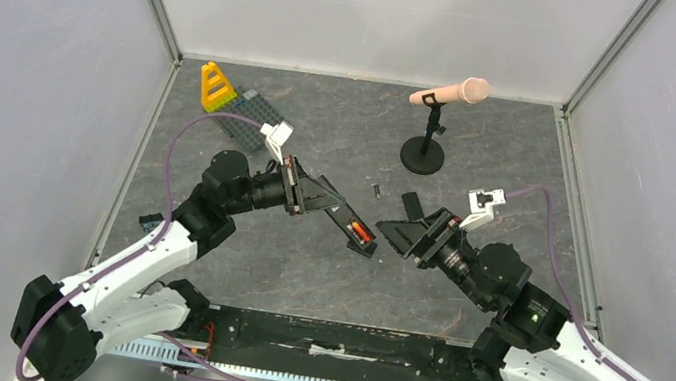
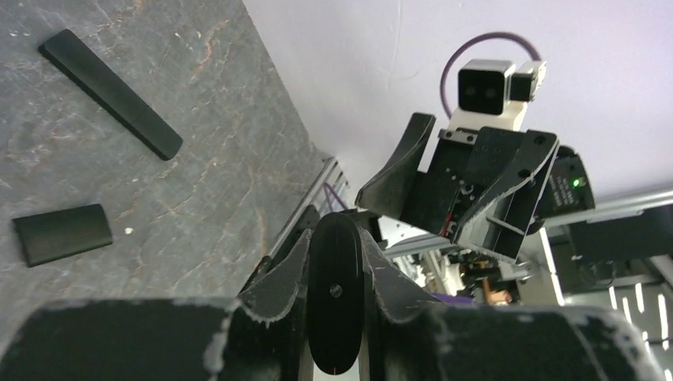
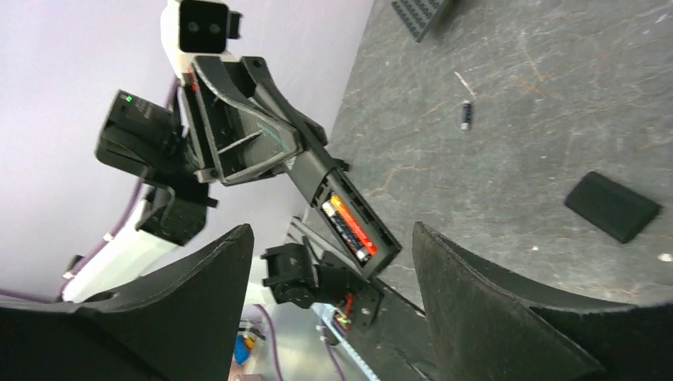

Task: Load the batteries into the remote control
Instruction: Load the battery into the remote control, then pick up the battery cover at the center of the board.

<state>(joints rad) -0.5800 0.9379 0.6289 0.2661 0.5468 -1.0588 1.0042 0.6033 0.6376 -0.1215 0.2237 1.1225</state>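
**A:** Where was the remote control (image 1: pixel 350 221)?

**B:** It was held up off the worktop (image 1: pixel 301 276), between the two arms, with its open slot turned upward. Two batteries (image 3: pixel 349 226) were seen in the slot, side by side, one red-orange and one dark.

**A:** Which step was in hand?

**B:** The loading looked nearly done. It could not be told if both were pushed right down. A spare battery (image 3: pixel 467 115) lay on the worktop, well apart, and the cover (image 3: pixel 613 206) lay there too.

**A:** What was called for next?

**B:** Most likely the two had to be pressed flat, and then the cover had to be fetched and clipped on. A soft, straight push was needed, since the remote was gripped at one end only.

**A:** And the fingers?

**B:** The left arm's fingers (image 2: pixel 278 278) were closed tight on the remote's end. The right arm's fingers (image 3: pixel 206 286) were spread wide, with nothing in them, near the slot end but not touching it.
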